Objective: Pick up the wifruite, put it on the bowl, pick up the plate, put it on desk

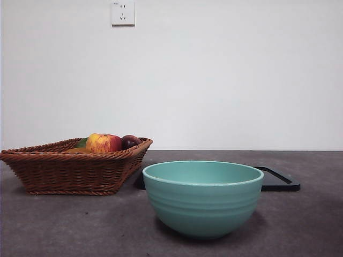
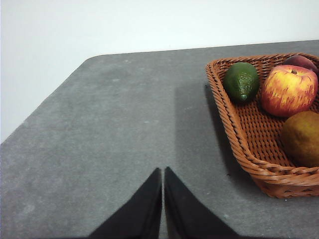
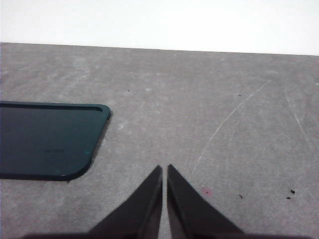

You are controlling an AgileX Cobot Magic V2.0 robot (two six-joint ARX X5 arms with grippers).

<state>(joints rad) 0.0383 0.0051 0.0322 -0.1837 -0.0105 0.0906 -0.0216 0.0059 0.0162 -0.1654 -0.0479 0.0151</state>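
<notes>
The wifruite [image 2: 302, 138], a dull orange-brown fruit, lies in the wicker basket [image 2: 234, 130] beside a red-yellow apple [image 2: 289, 89]. The seafoam-teal bowl [image 1: 202, 198] stands empty at the front of the desk [image 1: 53, 227]. Behind it to the right, the plate [image 1: 280, 181] lies flat on the desk, a dark rounded-corner tray also seen in the right wrist view [image 3: 45, 139]. My left gripper [image 2: 163, 172] is shut over bare desk, short of the basket's corner. My right gripper [image 3: 164, 169] is shut above the desk beside the plate. Neither arm shows in the front view.
The basket [image 1: 69, 171] stands at the left and also holds a green fruit [image 2: 241, 81] and a dark plum [image 1: 130, 141]. The desk's far edge meets a white wall with a socket [image 1: 122, 13].
</notes>
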